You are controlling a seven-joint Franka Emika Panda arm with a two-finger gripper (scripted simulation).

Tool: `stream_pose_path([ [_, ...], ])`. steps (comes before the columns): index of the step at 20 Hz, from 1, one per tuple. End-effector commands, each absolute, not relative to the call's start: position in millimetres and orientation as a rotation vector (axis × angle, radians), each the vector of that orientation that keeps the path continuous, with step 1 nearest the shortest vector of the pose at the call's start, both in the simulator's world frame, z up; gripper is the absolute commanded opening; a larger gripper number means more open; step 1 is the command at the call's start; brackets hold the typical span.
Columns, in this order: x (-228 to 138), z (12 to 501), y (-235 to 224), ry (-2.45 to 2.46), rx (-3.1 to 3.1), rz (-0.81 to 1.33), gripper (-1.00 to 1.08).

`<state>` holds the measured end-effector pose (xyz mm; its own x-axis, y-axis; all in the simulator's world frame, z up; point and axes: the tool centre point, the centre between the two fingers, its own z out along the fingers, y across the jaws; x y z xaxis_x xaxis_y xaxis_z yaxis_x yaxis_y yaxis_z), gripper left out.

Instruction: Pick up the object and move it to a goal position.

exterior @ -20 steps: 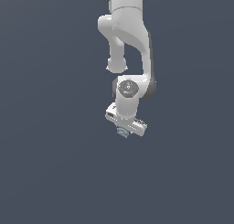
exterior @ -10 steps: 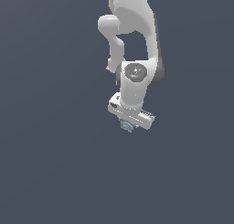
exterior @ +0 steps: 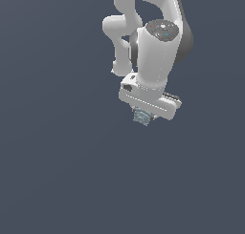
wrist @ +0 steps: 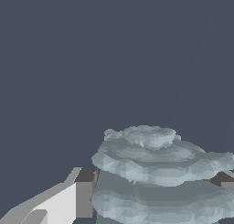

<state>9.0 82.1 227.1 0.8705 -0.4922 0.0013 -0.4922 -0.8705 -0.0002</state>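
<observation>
Raised higher, jaws clamp the object (exterior: 141,116).

Flat, even simulator light on my views; no cast shadows or glare. Both renders sharp, faceted, undistorted at the edges.

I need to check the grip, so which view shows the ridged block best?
The wrist view: the block shows large in its lower part, ridges clear, between the hand's fingers. The exterior view shows only a small bit peeking under the hand.
</observation>
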Motion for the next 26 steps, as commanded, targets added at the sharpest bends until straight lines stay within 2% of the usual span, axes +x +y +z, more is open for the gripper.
stream_pose_path([
  [1,9,256,89,-0.800,3.037,0.001,-1.00],
  [15,15,400,125,-0.800,3.037,0.001,-1.00],
  [26,21,469,144,-0.799,3.038,0.000,-1.00],
])
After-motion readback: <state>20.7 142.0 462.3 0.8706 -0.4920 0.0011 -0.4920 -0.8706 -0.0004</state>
